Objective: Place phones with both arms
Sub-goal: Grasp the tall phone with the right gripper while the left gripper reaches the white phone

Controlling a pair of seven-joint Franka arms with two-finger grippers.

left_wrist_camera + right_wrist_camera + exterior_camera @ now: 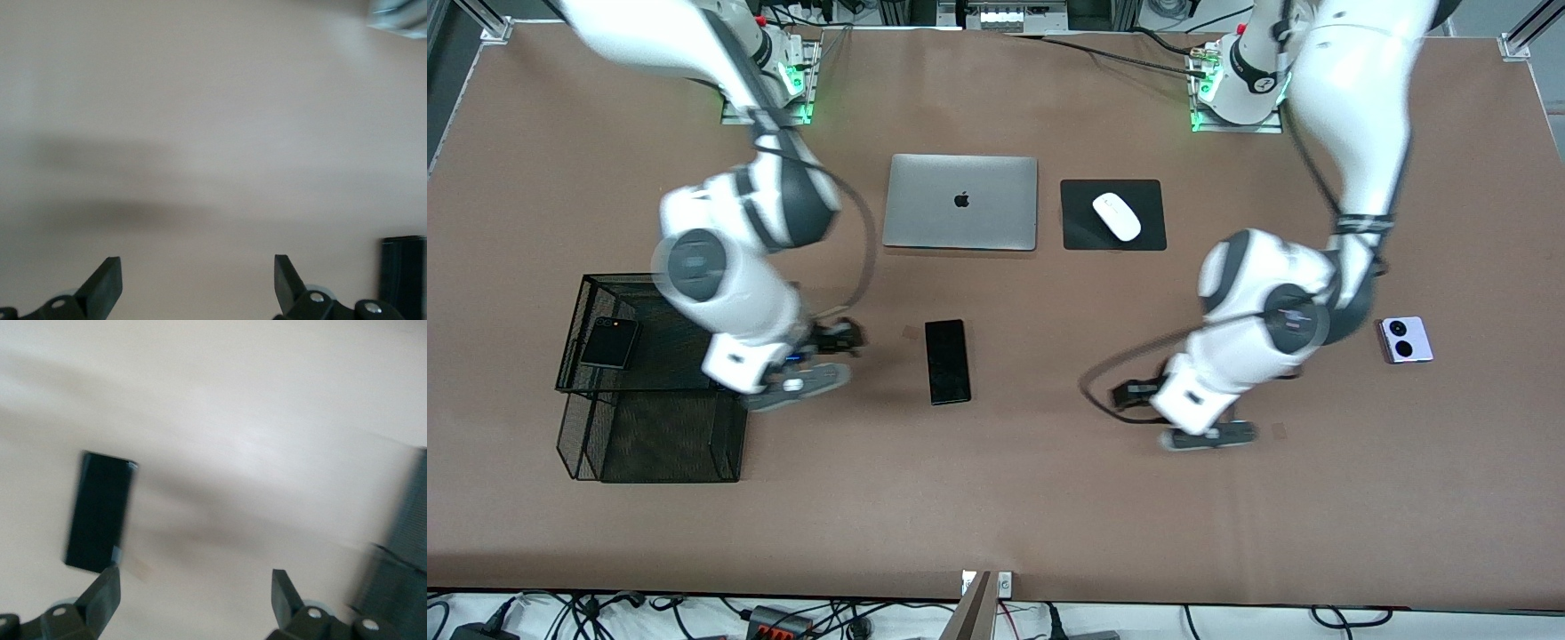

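Showing only frontally: lavender phone [1406,340]

Two glossy white jointed arms [729,276] with dark grey joints (black cables looped alongside).

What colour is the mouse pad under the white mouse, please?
Black; the mouse pad shows best in the front view.

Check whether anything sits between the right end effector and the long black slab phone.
Nothing visible. The right end effector, open and empty, is over bare brown table next to the black wire-mesh basket. The long black slab phone lies flat beside it, toward the left arm's end, with only bare tabletop between them.
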